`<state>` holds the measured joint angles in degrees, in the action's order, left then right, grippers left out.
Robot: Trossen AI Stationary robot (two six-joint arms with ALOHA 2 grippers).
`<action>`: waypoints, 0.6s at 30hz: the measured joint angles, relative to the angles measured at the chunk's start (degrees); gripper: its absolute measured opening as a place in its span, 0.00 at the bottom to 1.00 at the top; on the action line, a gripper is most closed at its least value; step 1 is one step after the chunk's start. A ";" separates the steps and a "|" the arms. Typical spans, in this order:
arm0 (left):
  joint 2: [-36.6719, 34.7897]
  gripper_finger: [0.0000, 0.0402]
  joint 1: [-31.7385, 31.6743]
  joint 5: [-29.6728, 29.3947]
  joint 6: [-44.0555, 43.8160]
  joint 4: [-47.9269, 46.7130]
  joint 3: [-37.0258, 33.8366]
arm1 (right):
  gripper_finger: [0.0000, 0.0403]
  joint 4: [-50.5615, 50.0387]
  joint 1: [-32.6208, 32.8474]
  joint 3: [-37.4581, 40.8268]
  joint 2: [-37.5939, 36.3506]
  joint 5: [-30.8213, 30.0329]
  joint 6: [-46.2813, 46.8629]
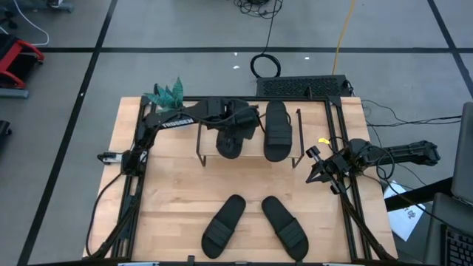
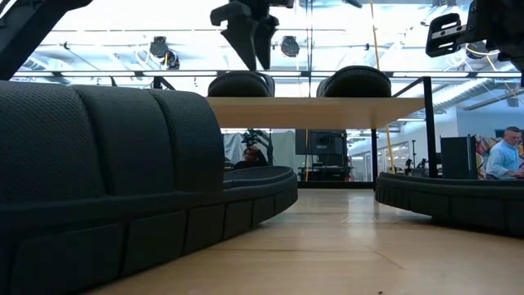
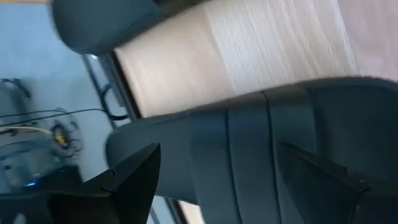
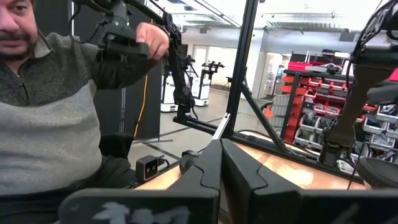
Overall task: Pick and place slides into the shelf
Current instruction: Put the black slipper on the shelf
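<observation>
left gripper (image 1: pixel 238 123) hovered with fingers apart over a slide sandal (image 1: pixel 230 140) on the shelf (image 1: pixel 247 151); right gripper (image 1: pixel 319 168), fingers together, waited beside the shelf.

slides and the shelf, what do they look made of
The slides, such as the front left one, look like matte black rubber or foam: dull surface, with a fine grain and moulded ribs on the sole edge in the low view. The shelf seems to be a pale board with wood grain, possibly laminate, on thin black metal wire legs with a low sheen.
</observation>
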<state>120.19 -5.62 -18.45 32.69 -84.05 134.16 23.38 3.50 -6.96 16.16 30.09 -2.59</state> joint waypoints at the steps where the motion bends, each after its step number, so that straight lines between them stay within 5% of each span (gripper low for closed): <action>1: 0.01 0.78 0.55 -0.67 -0.48 -0.47 0.75 | 0.00 0.00 -0.01 0.00 0.00 0.00 0.00; 8: -4.53 0.61 2.68 1.98 -13.23 -6.36 0.32 | 0.00 0.00 -0.01 0.00 0.00 0.00 0.37; 16: -6.91 0.08 2.92 5.56 -26.08 -6.05 -3.59 | 0.00 0.82 0.00 0.03 0.57 0.00 0.28; 18: -6.46 0.03 3.15 5.52 -26.96 -5.96 -5.85 | 0.00 0.65 0.00 0.04 0.59 0.00 0.37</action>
<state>113.72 -2.47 -12.93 5.72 -90.01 128.31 24.03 3.50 -6.92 16.75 30.09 -2.22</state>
